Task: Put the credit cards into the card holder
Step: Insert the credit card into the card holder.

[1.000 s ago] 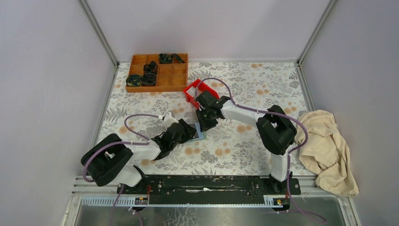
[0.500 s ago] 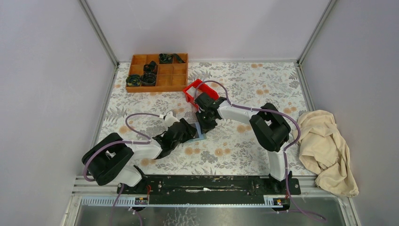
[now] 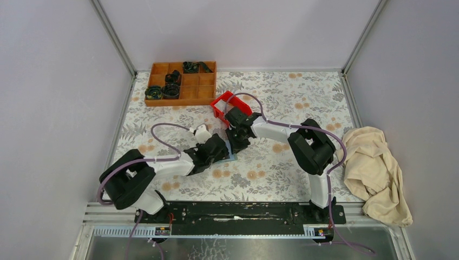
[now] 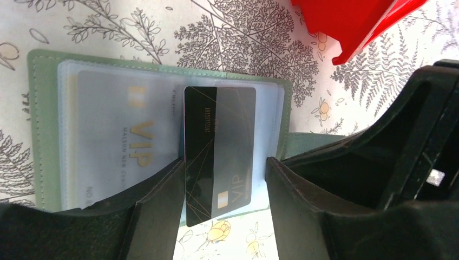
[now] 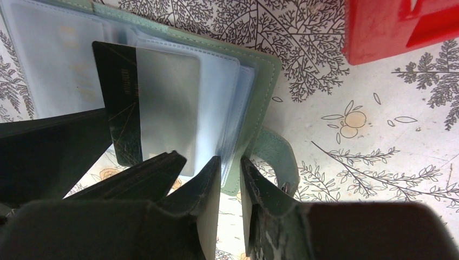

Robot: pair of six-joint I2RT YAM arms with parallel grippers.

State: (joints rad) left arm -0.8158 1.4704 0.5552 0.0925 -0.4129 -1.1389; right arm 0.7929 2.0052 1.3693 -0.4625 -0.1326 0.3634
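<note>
The sage-green card holder (image 4: 40, 135) lies open on the floral table, with clear sleeves inside. A whitish VIP card (image 4: 119, 124) sits in the left sleeve. The dark grey card (image 4: 219, 146) is partly inside a sleeve, its near end sticking out. My left gripper (image 4: 224, 162) is open astride that end: the left finger is at the card's edge, the right finger stands apart. My right gripper (image 5: 231, 162) is shut on the card holder's (image 5: 260, 81) sleeve edge beside the dark grey card (image 5: 122, 108). In the top view both grippers (image 3: 219, 149) (image 3: 235, 142) meet over the holder (image 3: 231, 156). No yellow-tan card shows.
A red bin (image 3: 224, 104) stands just behind the holder and shows in both wrist views (image 4: 352, 21) (image 5: 400, 27). A wooden compartment tray (image 3: 181, 84) with black parts is at the back left. A beige cloth (image 3: 376, 170) lies at the right edge.
My left arm has swung and its gripper has turned in place over the holder. The right arm shifted slightly a second ago and has since held still.
</note>
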